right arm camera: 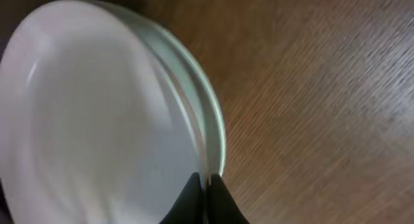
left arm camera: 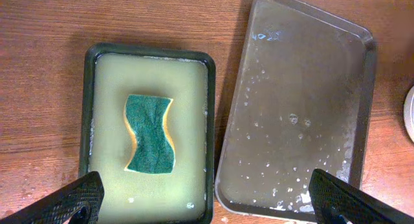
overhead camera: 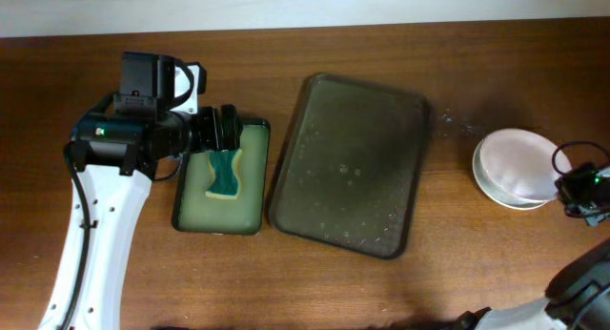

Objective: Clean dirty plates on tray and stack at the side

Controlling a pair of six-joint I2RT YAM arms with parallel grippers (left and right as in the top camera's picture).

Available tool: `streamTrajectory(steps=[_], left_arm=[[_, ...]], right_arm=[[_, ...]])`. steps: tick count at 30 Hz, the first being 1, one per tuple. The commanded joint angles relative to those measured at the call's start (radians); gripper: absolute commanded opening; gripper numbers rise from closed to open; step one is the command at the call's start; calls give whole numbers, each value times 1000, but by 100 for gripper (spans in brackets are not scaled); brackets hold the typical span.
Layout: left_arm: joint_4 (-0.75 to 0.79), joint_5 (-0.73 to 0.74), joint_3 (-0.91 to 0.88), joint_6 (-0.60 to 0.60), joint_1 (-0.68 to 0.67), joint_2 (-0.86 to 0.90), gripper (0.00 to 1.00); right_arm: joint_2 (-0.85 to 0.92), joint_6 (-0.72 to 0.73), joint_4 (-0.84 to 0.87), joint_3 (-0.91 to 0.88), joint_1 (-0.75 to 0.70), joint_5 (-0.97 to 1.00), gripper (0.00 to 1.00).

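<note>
The dark brown tray (overhead camera: 348,163) lies mid-table with no plate on it, wet with drops and bits of foam; it also shows in the left wrist view (left arm camera: 304,101). The white plates (overhead camera: 515,166) sit stacked on the table to the right of the tray. My right gripper (overhead camera: 577,187) is at the stack's right edge. In the right wrist view its fingers (right arm camera: 206,198) are pinched shut on the rim of the top plate (right arm camera: 97,120), with lower rims showing beneath. My left gripper (left arm camera: 207,201) is open and empty, hovering over the small green tray.
A small black-rimmed, green-lined tray (overhead camera: 174,211) lies left of the brown tray and holds a teal sponge (overhead camera: 224,173); the left wrist view shows the sponge (left arm camera: 150,134) lying flat. Water drops dot the table between the brown tray and the plates.
</note>
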Motion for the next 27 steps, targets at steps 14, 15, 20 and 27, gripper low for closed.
streamTrajectory(steps=[14, 15, 20, 27], left_arm=[[1, 7, 4, 2, 2, -9, 99], [1, 7, 4, 2, 2, -9, 99], [1, 7, 4, 2, 2, -9, 99], [1, 7, 4, 2, 2, -9, 100]], right_arm=[[-679, -95, -46, 59, 1001, -18, 98], [-671, -95, -47, 59, 1019, -19, 98], [-590, -104, -162, 59, 1052, 27, 98], [-995, -380, 90, -133, 1017, 173, 98]])
